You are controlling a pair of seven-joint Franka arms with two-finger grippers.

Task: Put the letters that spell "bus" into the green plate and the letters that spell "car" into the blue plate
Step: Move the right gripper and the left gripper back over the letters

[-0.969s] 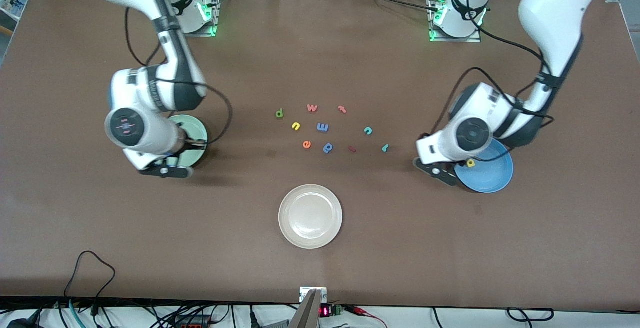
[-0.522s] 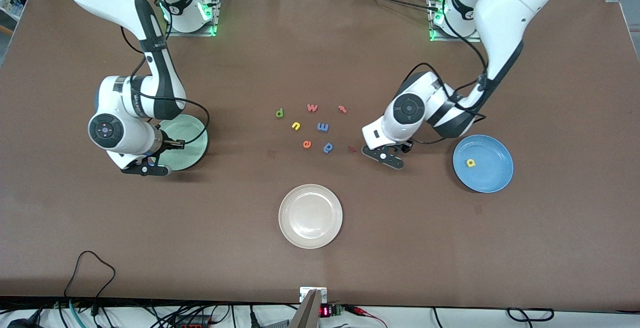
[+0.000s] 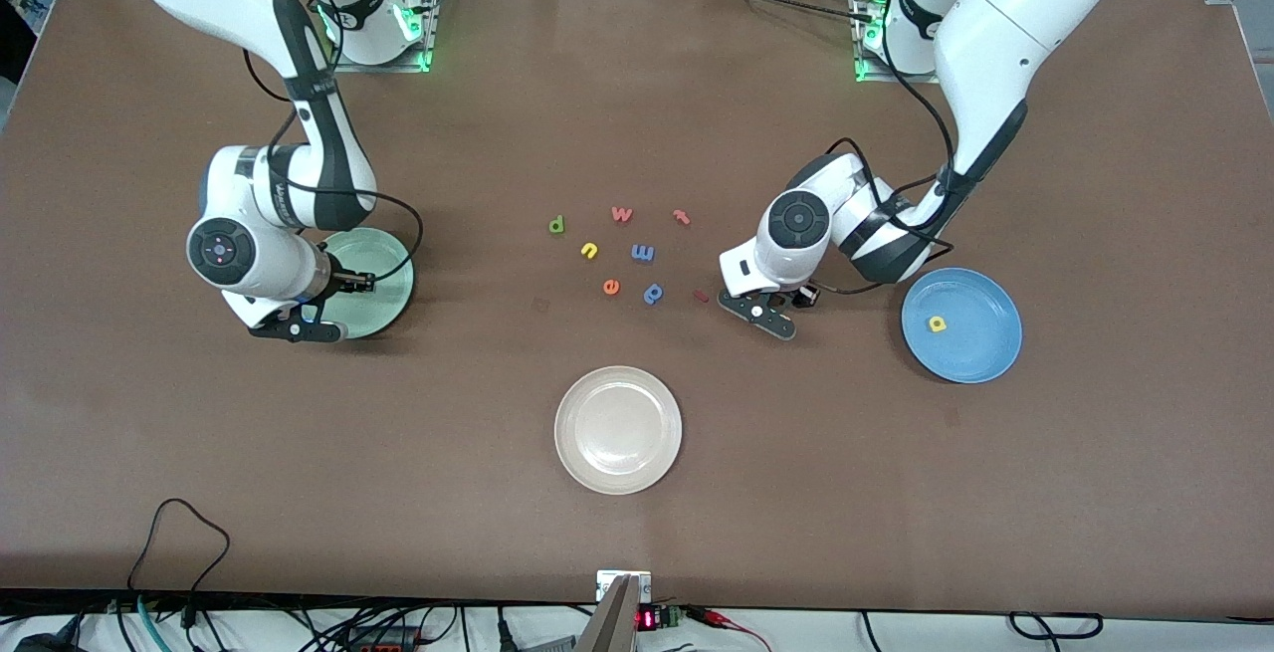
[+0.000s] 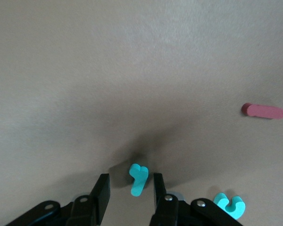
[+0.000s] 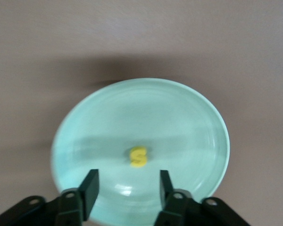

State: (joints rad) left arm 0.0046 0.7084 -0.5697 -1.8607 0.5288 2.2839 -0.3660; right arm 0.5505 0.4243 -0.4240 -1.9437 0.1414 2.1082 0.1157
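since a second before, my left gripper had left the blue plate and stood low, fingers narrowing around the teal "r"; my right gripper, fingers apart, hung over the green plate holding the yellow "s".

white plate: on the brown table, nearer to the front camera than both grippers, about midway between them and well apart from each
dark red stick letter: lying flat, near the left gripper, toward the right arm's end of the table
blue round-bodied letter: just beside the stick letter, on the side away from the left gripper
orange "e": beside that blue letter, well apart from the right gripper
blue "m": farther from the front camera than the "e"
pink "w", red "t": farthest row, apart from each other
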